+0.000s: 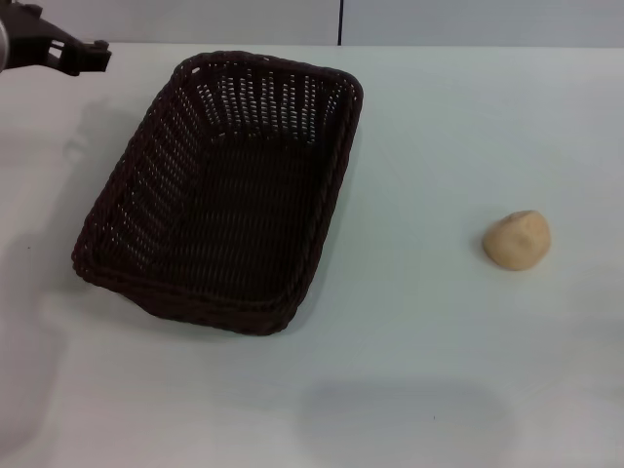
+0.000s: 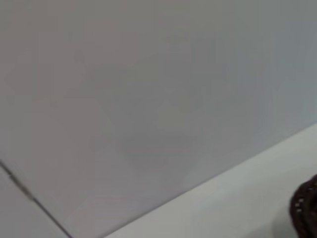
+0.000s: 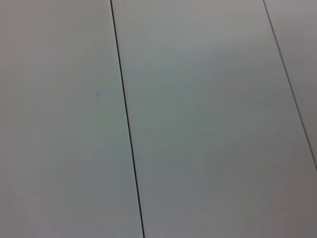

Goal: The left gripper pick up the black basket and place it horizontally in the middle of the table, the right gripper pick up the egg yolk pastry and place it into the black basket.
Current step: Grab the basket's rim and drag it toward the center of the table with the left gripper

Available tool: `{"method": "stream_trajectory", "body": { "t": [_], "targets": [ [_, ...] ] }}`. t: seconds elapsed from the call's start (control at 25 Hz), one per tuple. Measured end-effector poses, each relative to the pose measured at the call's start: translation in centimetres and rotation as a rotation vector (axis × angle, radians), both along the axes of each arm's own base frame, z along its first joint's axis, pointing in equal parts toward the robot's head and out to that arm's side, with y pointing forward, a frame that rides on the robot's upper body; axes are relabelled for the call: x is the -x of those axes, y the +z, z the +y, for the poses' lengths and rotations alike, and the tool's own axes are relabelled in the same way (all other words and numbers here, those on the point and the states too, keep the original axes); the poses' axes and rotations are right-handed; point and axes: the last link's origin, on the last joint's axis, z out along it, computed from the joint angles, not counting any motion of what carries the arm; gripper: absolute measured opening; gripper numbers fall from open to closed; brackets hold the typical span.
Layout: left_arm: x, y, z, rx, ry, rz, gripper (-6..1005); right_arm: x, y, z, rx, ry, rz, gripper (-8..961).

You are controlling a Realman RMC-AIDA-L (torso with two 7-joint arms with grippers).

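Observation:
The black basket (image 1: 224, 190) stands on the white table (image 1: 429, 127), left of the middle, with its long side running away from me and slightly askew. It holds nothing. A bit of its braided rim shows in the left wrist view (image 2: 303, 208). The egg yolk pastry (image 1: 518, 240) lies on the table to the right, well apart from the basket. My left gripper (image 1: 83, 57) hangs at the far left back, above the table and clear of the basket's far left corner. My right gripper is out of view.
A grey wall with a dark vertical seam (image 1: 341, 21) runs behind the table's far edge. The right wrist view shows only pale panels with thin seams (image 3: 126, 124). A soft shadow lies on the table near the front (image 1: 400, 419).

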Motion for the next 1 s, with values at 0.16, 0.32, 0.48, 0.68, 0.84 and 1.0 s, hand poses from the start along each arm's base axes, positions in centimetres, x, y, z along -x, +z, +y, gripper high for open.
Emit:
{"method": "stream_trajectory", "body": {
  "t": [0.16,0.32,0.48,0.68,0.84,1.0],
  "targets": [
    [-1.0,-0.3,-0.1,0.053,0.014,0.012,811,0.0,0.0,0.0,0.000,-0.001,-0.001,757],
    [-1.7,-0.9,-0.3,0.146,0.066,0.033,810,-0.1,0.0,0.0,0.001,-0.002,0.000,756],
    [-2.3,-1.4,-0.8,0.230,0.119,0.047,809,-0.1,0.0,0.0,0.003,-0.003,0.000,756],
    [-2.5,-1.5,-1.0,0.250,0.132,0.049,808,-0.1,-0.1,0.0,0.008,-0.006,0.001,757],
    [-3.3,-2.3,-1.5,0.301,0.133,0.068,806,-0.2,-0.1,-0.1,0.011,-0.010,0.000,757],
    [-4.0,-3.2,-1.8,0.342,0.104,0.019,805,-0.2,-0.1,-0.1,0.011,-0.010,-0.001,757]
  ]
}}
